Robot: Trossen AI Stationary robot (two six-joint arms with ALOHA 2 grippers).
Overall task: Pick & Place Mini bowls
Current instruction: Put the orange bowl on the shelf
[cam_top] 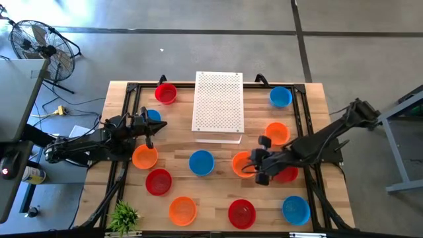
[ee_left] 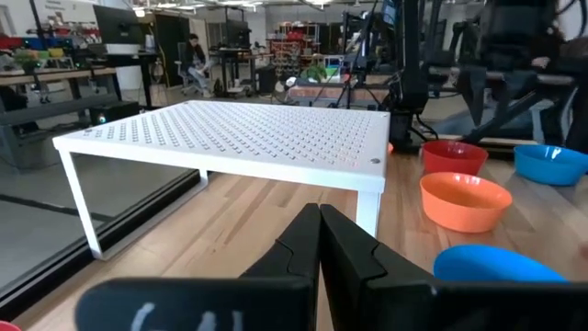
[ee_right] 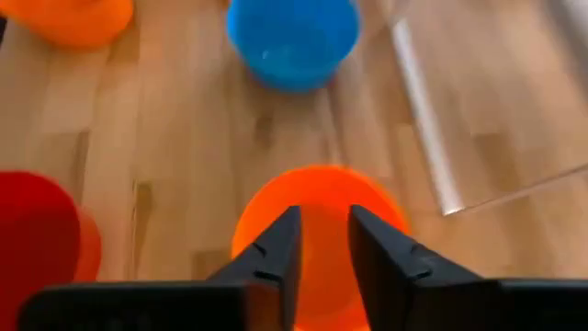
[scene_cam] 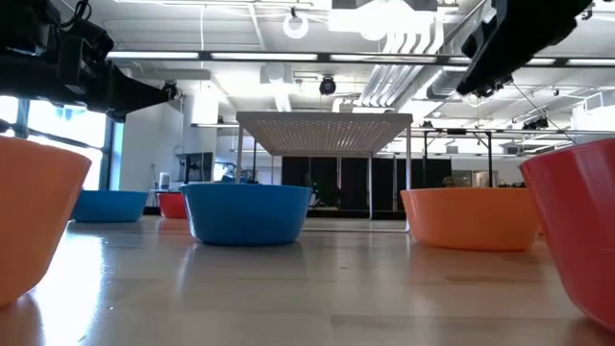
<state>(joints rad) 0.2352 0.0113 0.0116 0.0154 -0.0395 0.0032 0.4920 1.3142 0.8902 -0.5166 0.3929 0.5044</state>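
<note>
Several mini bowls, red, orange and blue, stand open side up around the table. My right gripper (cam_top: 254, 166) (ee_right: 323, 221) hangs open over the orange bowl (cam_top: 242, 163) (ee_right: 322, 188) near the table's middle. It slants down, its fingers above the bowl and clear of it. A blue bowl (ee_right: 292, 41) stands just to the left of it. My left gripper (cam_top: 156, 124) (ee_left: 319, 213) waits at the table's left, shut and empty. It points level toward the white perforated board (ee_left: 239, 133), with a blue bowl (cam_top: 153, 116) beside it.
The white perforated board (cam_top: 218, 102) stands on legs at the far middle. A red bowl (cam_top: 286, 174) lies partly under my right arm, and an orange one (cam_top: 277, 133) stands just beyond it. A small green plant (cam_top: 124, 217) sits at the near left corner.
</note>
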